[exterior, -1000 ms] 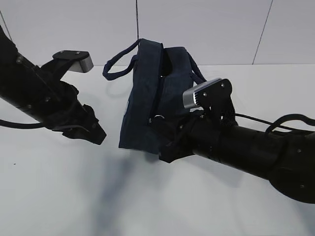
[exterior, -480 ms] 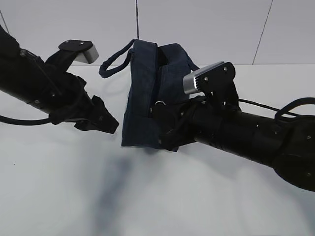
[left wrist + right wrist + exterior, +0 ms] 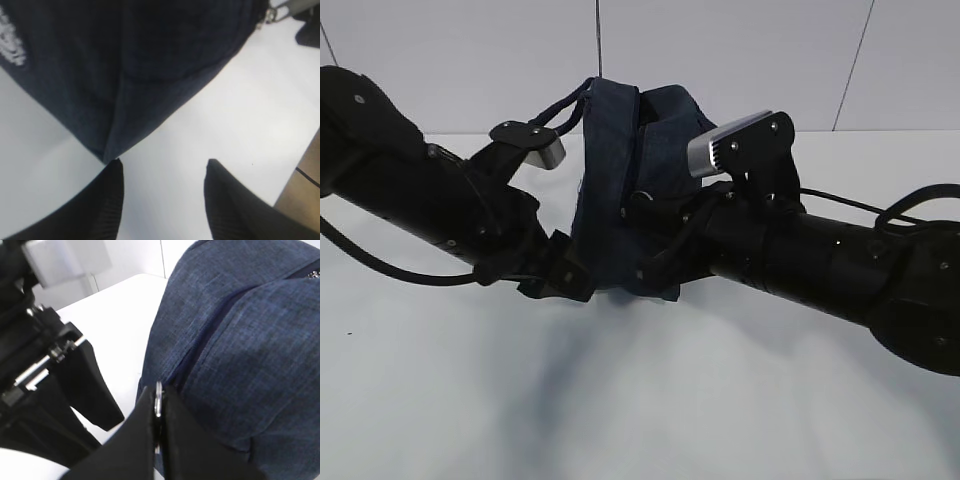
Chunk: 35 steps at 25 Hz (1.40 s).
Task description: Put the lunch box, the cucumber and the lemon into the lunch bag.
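Your dark navy fabric lunch bag stands near the middle of the white table, squeezed between the two arms, its padded loop handles flopped up and to the left. In the right wrist view the zipper seam runs up the denim-like cloth and looks closed along the stretch you can see. No lunch box, cucumber or lemon shows in any view, so judge the packing as not yet begun; this reads as the bag-opening step.

Your right pincer is clamped tight, its two black fingers pressed together on the silver ring pull of the zipper. That hold makes sense only for dragging the slider along the seam.

Your left pincer stands roughly half open and empty. Its two dark fingertips hang just short of the bag's lower corner, one tip almost touching the fabric edge. In the exterior view that arm sits low against the bag's left base. Likely purpose: pin the soft bag so it does not slide or tip when the zipper gets pulled.

Watch that corner: the cloth is limp, and a shallow bite there could slip free.
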Each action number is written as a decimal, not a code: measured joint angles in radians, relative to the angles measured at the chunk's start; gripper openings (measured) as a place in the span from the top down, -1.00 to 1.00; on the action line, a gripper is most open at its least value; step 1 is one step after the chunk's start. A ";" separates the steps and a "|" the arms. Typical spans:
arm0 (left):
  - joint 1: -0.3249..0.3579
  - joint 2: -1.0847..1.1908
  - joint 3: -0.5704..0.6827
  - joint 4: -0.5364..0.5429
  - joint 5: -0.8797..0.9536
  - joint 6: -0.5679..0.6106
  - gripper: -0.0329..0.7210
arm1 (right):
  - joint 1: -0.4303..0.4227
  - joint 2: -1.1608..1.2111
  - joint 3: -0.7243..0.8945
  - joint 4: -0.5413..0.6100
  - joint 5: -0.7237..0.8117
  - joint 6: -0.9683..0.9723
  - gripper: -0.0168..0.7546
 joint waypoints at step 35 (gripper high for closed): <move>-0.045 -0.019 0.008 -0.034 -0.116 0.003 0.94 | 0.000 -0.030 -0.056 0.017 0.041 0.000 0.96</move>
